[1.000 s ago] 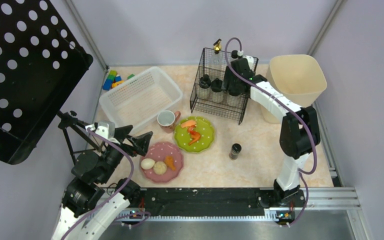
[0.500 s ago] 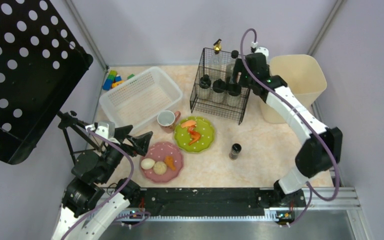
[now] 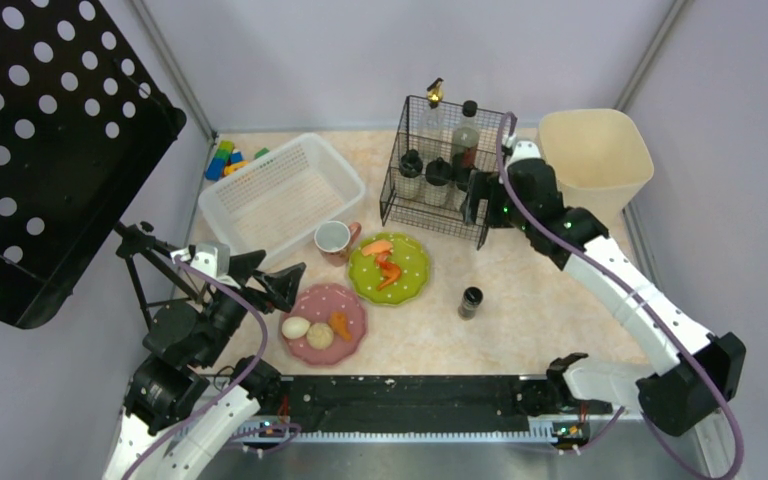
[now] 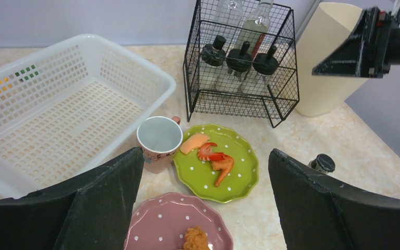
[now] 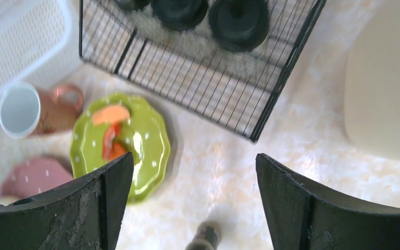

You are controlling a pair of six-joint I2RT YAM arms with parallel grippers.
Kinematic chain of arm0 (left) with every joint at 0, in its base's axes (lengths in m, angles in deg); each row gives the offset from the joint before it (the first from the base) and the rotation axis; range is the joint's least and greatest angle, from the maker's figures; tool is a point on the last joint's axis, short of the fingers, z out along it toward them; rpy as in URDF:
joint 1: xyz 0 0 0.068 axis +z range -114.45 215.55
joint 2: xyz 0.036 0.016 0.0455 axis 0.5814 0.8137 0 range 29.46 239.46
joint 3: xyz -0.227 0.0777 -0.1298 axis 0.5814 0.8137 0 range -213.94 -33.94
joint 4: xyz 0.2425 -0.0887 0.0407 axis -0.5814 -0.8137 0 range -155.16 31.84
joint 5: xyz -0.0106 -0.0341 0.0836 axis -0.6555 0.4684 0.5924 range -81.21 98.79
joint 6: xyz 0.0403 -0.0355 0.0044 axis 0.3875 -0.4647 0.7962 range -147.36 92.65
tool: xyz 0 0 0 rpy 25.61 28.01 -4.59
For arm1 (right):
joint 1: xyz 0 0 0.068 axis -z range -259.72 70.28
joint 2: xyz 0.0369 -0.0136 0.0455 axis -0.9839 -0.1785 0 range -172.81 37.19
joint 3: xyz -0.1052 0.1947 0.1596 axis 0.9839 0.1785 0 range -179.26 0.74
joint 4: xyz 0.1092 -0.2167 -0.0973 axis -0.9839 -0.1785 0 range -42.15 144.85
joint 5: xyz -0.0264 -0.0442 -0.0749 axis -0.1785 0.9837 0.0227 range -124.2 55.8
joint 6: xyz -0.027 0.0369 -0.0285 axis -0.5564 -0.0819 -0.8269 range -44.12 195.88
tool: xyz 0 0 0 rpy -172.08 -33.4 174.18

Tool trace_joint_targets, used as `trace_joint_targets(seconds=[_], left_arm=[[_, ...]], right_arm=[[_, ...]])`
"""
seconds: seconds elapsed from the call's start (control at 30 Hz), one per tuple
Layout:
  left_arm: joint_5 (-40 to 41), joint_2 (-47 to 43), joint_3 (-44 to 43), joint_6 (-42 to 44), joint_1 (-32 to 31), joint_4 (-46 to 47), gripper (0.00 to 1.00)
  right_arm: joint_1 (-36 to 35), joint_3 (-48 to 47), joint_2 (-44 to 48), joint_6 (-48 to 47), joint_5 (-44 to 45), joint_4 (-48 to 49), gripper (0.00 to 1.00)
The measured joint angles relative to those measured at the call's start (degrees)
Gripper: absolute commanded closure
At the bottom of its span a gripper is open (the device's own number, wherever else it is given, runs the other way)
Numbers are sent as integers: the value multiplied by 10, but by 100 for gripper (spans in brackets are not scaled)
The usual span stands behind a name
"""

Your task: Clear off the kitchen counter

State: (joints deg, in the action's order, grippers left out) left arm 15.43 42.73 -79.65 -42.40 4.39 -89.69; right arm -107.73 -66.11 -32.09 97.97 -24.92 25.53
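Note:
The marbled kitchen counter (image 3: pixel 525 290) holds a green dotted plate (image 3: pixel 407 277) with shrimp and food pieces, a pink dotted plate (image 3: pixel 352 305) with an egg and fried pieces, a pink mug (image 3: pixel 334 240) and a small dark-capped bottle (image 3: pixel 471 301). My left gripper (image 3: pixel 272 272) is open and empty, hovering at the left of the pink plate; its wrist view shows the green plate (image 4: pixel 239 179) and the mug (image 4: pixel 159 140) ahead. My right gripper (image 3: pixel 480 197) is open and empty at the right front of the wire rack (image 3: pixel 438 212). The small bottle (image 5: pixel 205 237) lies below it.
The black wire rack holds several bottles. A white slotted basket (image 3: pixel 280 195) stands at the back left, with coloured blocks (image 3: pixel 225 160) behind it. A beige bin (image 3: pixel 595 160) stands at the back right. A black perforated panel (image 3: pixel 50 140) on a tripod overhangs the left side.
My right arm has drawn back from above the rack's rear to its right front corner. A tall dark-capped bottle now shows in the rack. The bin looks upright. The left arm has not moved.

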Motion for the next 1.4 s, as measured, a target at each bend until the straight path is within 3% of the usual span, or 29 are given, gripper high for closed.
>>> trace_joint_targets(seconds=[0.47,0.8,1.13,1.4], left_arm=[[0,5,0,0,0,0,6],[0,5,0,0,3,0,6],[0,5,0,0,4,0,6],[0,5,0,0,4,0,6]], right_arm=[[-99,173,44,-20,-37,-83,16],[-139,196,67,-3,-44,-101,19],[-172,197,57,16,-23,-109,34],[-186,197,31,21,-2,-111,54]])
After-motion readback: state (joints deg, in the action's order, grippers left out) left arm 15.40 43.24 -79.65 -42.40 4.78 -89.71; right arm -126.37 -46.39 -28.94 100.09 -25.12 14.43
